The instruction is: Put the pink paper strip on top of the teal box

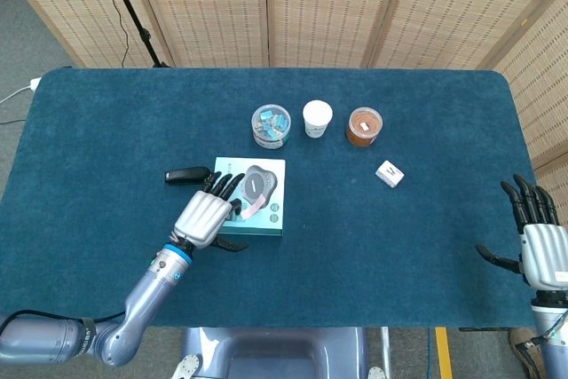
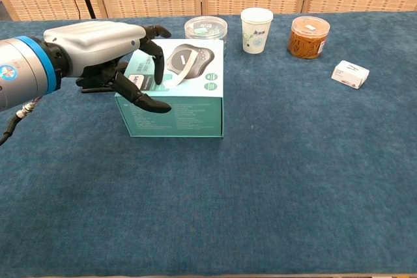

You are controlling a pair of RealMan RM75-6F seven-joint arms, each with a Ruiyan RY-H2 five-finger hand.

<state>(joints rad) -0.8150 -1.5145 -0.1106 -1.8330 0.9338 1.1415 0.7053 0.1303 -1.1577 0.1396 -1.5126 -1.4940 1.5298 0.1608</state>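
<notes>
**Strip position relative to left hand**

The pale pink paper strip lies on the lid of the teal cardboard box, its long axis running diagonally across the printed panel. The left hand is nearest, fingers spread, tips just beside the strip's near end; contact cannot be determined. The right hand rests open, well apart.
</notes>
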